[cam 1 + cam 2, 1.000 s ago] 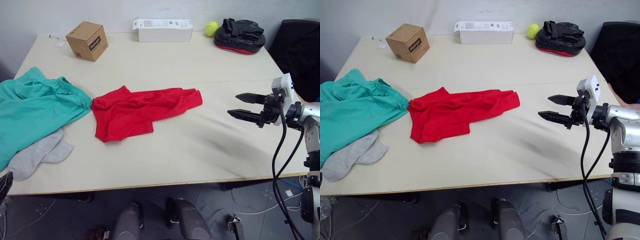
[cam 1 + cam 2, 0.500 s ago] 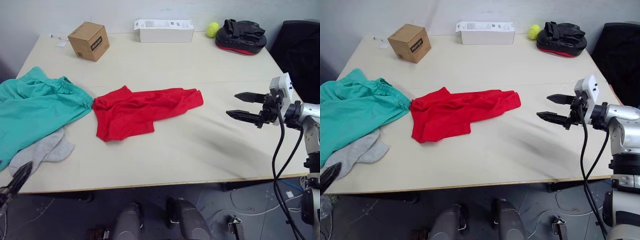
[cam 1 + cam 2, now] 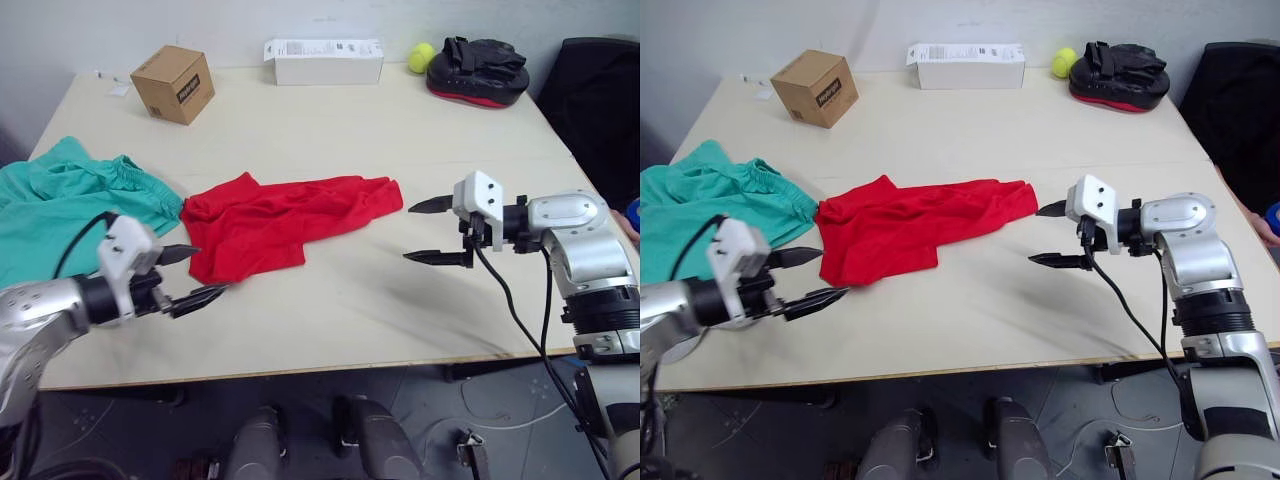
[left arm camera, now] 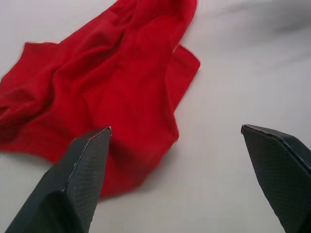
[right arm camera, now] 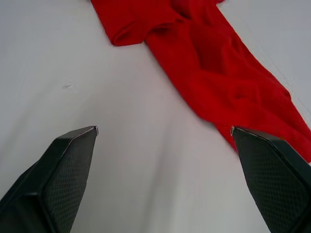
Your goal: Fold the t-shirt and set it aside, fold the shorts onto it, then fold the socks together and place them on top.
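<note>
1. The t-shirt (image 3: pixel 285 222) lies crumpled at the centre of the tabletop (image 3: pixel 330 310), its long axis running from lower left to upper right of the frame.
2. The left tool (image 3: pixel 192 275), fingers spread and holding nothing, hovers just beside the shirt's lower-left end, pointing right.
3. The right tool (image 3: pixel 430 231), also spread and empty, points left at the shirt's upper-right end, near but apart.
4. Each arm faces its own end of the garment; the left looks slightly nearer, so a two-ended pick-up to flatten it seems likely.
5. The shorts (image 3: pixel 55 205) lie at the left edge, beside the shirt's left end.
</note>
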